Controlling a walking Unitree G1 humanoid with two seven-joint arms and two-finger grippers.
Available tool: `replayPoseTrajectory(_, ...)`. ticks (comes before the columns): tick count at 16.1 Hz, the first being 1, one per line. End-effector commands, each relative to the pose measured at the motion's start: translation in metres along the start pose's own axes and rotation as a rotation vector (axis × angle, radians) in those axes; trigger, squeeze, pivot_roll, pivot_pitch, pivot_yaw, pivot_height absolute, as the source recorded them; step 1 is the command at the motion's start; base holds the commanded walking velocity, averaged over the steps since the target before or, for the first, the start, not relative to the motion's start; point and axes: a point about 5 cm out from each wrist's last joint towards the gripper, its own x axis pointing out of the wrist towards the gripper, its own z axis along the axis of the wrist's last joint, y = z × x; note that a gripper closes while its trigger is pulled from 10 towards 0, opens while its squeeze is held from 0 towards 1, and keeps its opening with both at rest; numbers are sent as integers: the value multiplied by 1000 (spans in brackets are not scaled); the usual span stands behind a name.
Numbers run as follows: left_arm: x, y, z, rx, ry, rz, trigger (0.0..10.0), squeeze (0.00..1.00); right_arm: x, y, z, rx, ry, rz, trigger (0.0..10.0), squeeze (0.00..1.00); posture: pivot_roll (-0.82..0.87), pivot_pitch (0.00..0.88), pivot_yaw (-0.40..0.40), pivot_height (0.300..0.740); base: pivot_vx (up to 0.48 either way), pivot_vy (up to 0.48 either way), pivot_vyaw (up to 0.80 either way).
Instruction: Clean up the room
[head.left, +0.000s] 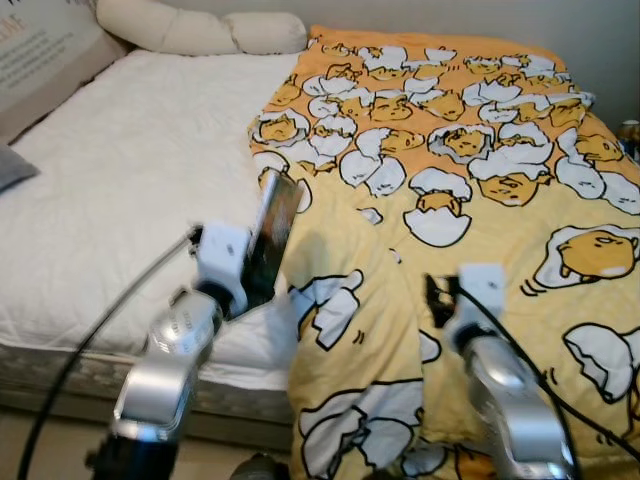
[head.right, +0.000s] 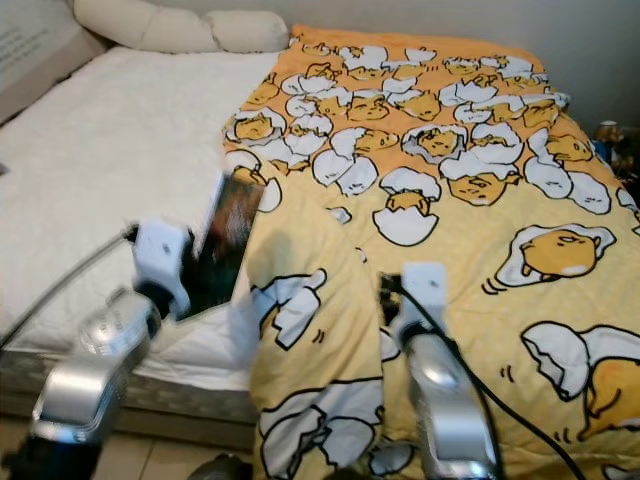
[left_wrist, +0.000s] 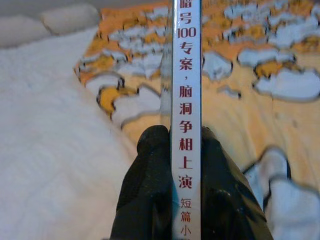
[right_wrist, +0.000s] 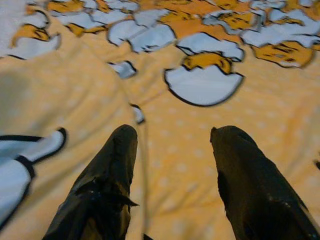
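In the eye views, the left gripper (head.left: 262, 262) grips a thin book (head.left: 272, 238), held up on edge at the bed's (head.left: 130, 180) near side, at 9 o'clock from the yellow egg blanket (head.left: 480, 200). In the left wrist view, black fingers (left_wrist: 150, 190) pinch the book's spine (left_wrist: 186, 100). In the right wrist view, the right gripper (right_wrist: 172, 150) is spread wide just over the blanket, holding nothing.

Room light was soft, even, daylight-like; white mattress (head.left: 120, 190) near overexposed, texture washed out; yellow blanket (head.left: 480, 200) evenly lit, faint shadows in folds; my arms looked slightly smeared in head views; my left wrist view sharp on book (left_wrist: 186, 120) spine, background bedding soft; my right wrist view hazy throughout, my black fingers (right_wrist: 105, 185) dark, blurred, detail lost.
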Motion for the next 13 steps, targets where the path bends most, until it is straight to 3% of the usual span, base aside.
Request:
replayPoseTrajectory(1,-2,5,11,40,-53,33,10000,0,-1,-1,6,26,-28,-19,10000,0,-61,0,58,740,0,398,0)
replayPoseTrajectory(3,-3,6,9,33,-52,48,10000,0,-2,-3,5,76,-27,-30,10000,0,-62,0,56,740,0,409,0)
replayPoseTrajectory(9,-3,9,4,38,-41,71,10000,0,-3,-3,5,98,-22,-5,10000,0,-77,0,48,740,0,425,0)
replayPoseTrajectory(13,-5,7,-3,10,-33,98,10000,0,-9,-18,5,70,-25,-12,10000,0,-88,0,30,740,0,421,0)
